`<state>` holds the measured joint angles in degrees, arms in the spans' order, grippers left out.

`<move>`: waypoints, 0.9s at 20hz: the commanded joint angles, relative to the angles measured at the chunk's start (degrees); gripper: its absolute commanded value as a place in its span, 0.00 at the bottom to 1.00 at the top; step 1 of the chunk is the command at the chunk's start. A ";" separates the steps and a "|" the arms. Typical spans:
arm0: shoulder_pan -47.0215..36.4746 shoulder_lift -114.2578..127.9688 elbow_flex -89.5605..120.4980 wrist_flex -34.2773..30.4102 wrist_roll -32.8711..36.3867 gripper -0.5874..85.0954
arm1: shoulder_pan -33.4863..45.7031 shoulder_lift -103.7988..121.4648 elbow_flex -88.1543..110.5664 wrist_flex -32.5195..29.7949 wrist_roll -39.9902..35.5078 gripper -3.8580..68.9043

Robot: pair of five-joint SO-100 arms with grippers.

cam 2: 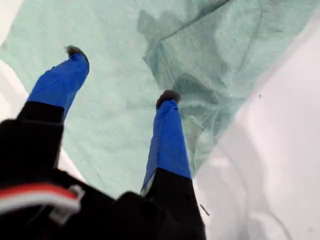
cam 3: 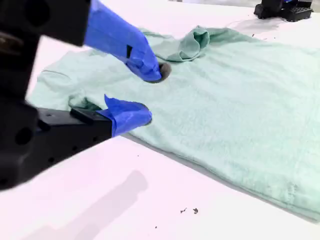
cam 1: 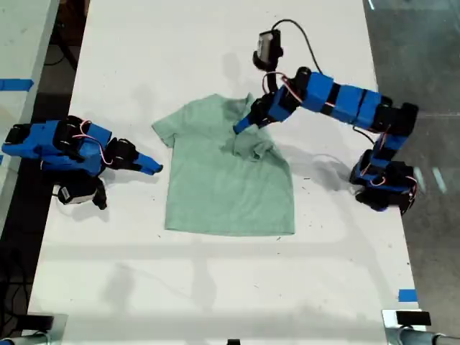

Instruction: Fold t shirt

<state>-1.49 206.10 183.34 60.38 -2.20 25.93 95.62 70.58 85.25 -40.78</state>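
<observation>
A plain pale mint-green t shirt (cam 1: pixel 226 180) (cam 2: pixel 125 90) (cam 3: pixel 235 105) lies on a white table (cam 1: pixel 215 287), near the middle of the exterior view. The body is spread mostly flat, with the hem nearest the bottom of that view and the neck end toward the top. The sleeve on the exterior view's left lies open and flat. The sleeve on the exterior view's right has been turned inward over the chest (a rumpled, rolled fold rather than a clean crease), leaving a raised bunch of cloth near the collar. No print shows on the fabric.
</observation>
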 commanded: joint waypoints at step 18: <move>0.53 0.53 0.79 0.18 -0.88 0.13 | -7.73 105.47 104.59 -5.01 21.45 0.06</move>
<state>-1.49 206.10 183.34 60.38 -2.20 18.90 200.48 173.58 79.80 -21.71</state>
